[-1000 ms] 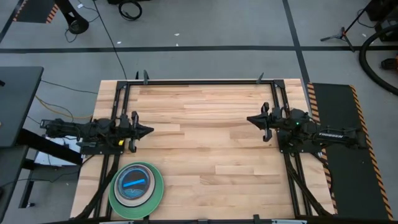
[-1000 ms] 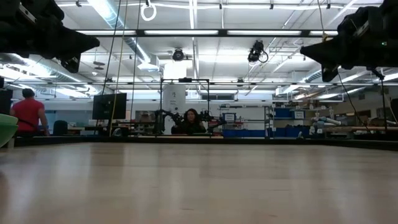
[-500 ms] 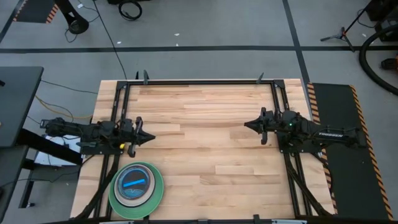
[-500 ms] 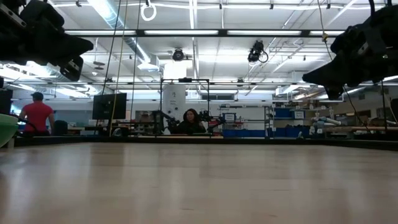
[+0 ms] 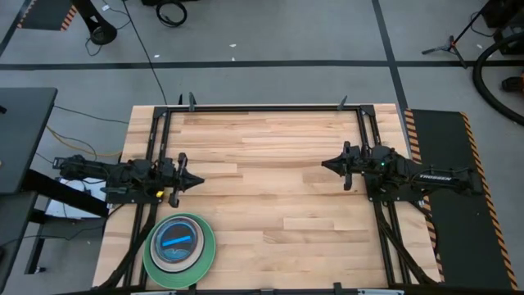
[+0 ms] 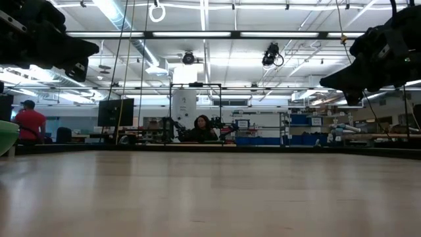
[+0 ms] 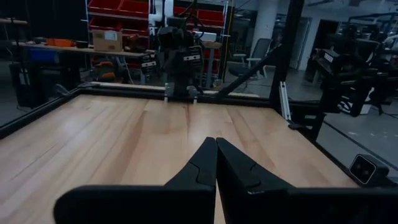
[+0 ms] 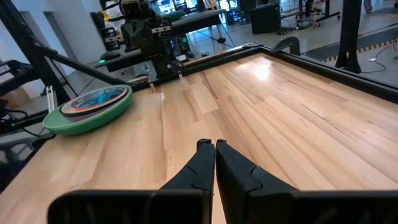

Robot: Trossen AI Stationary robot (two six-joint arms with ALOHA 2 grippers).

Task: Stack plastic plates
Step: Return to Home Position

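The plastic plates sit in one stack point(image 5: 179, 244) at the table's near left corner: a large green plate at the bottom, smaller dark and light plates on it, a translucent cyan one on top. The right wrist view shows the stack point(image 8: 91, 106) resting flat on the wood; the low view catches only its green rim point(image 6: 6, 135). My left gripper point(image 5: 201, 180) hovers shut above the table's left side, just beyond the stack. My right gripper point(image 5: 324, 165) hovers shut above the right side. Both grippers point(image 7: 216, 142) point(image 8: 213, 144) hold nothing.
Bare wooden tabletop point(image 5: 270, 180) spreads between the two arms. A black frame rail point(image 5: 262, 107) runs along the far edge. In the low view, people point(image 6: 29, 122) show in the room beyond the table.
My left gripper has drawn slightly toward the table's near edge. My right gripper has dropped lower in the low view. The stack has kept still.
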